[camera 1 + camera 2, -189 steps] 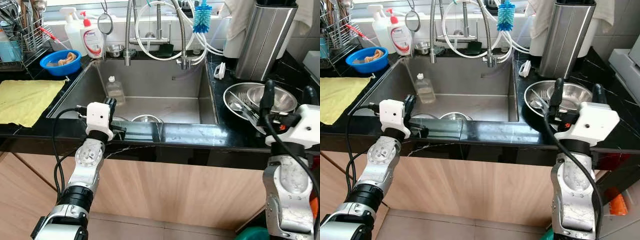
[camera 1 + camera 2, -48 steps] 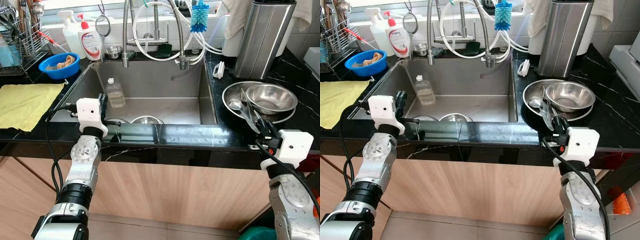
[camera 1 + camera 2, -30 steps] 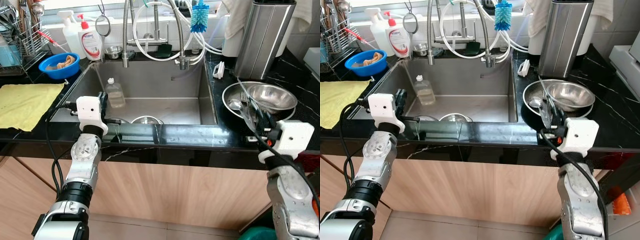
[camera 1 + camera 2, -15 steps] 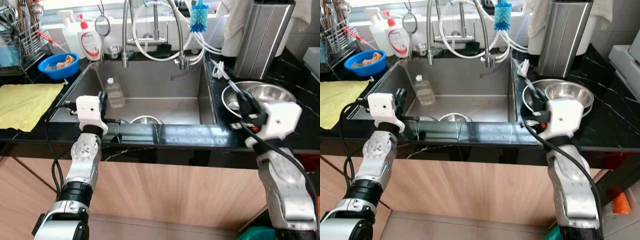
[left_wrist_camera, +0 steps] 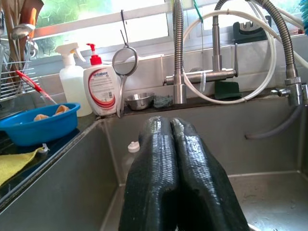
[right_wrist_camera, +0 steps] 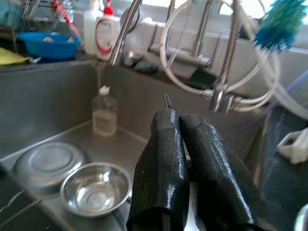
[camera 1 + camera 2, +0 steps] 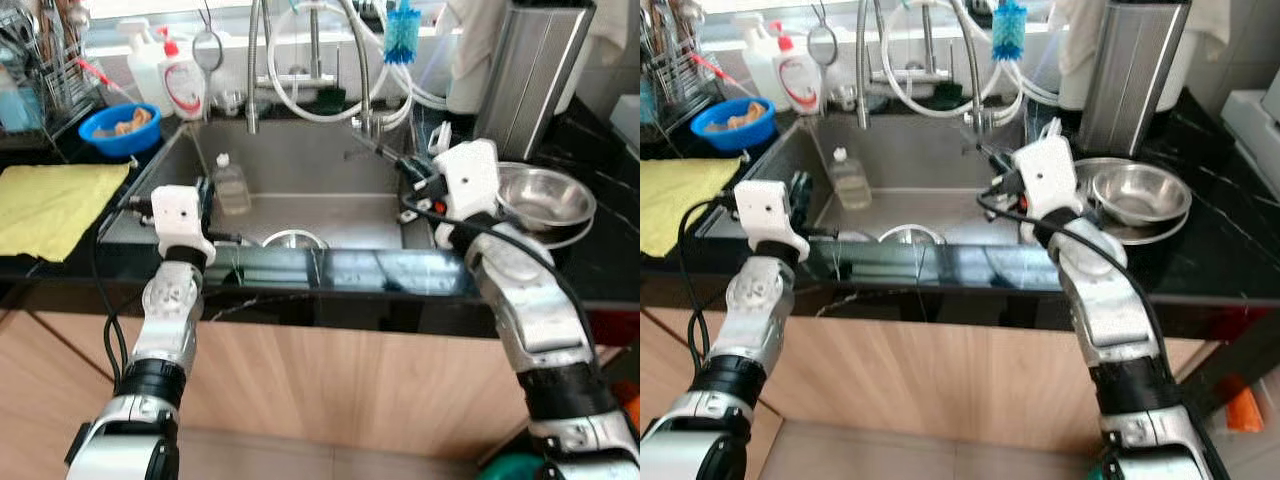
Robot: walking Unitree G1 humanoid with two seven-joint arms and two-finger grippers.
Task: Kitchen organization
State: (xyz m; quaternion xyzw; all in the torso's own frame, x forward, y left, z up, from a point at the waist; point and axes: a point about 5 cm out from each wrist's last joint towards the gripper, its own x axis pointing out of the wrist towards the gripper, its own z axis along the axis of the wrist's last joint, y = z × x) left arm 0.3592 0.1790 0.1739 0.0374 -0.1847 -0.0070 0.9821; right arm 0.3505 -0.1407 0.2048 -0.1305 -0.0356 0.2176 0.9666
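The right hand (image 7: 392,160) has swung from over the plate (image 7: 575,232) at the table's right across to above the sink (image 7: 300,165), fingers clamped on a thin metal utensil (image 6: 166,100), so I judge it is bound for the sink. The utensil is slim, a good length of it poking beyond the fingertips. The left hand (image 5: 172,139), fingers together and holding nothing, waits at the sink's near rim.

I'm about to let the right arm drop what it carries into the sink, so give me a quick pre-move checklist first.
1. Right gripper over the sink: ok.
2. Fingers shut on a thin metal utensil: ok; its type cannot tell.
3. Landing spot: small steel bowl and round lid lie on the sink floor below: not ok if a bare spot is wanted.
4. Plastic bottle stands apart, at the back: ok.
5. Left gripper, shut, at the sink's near left edge: ok.
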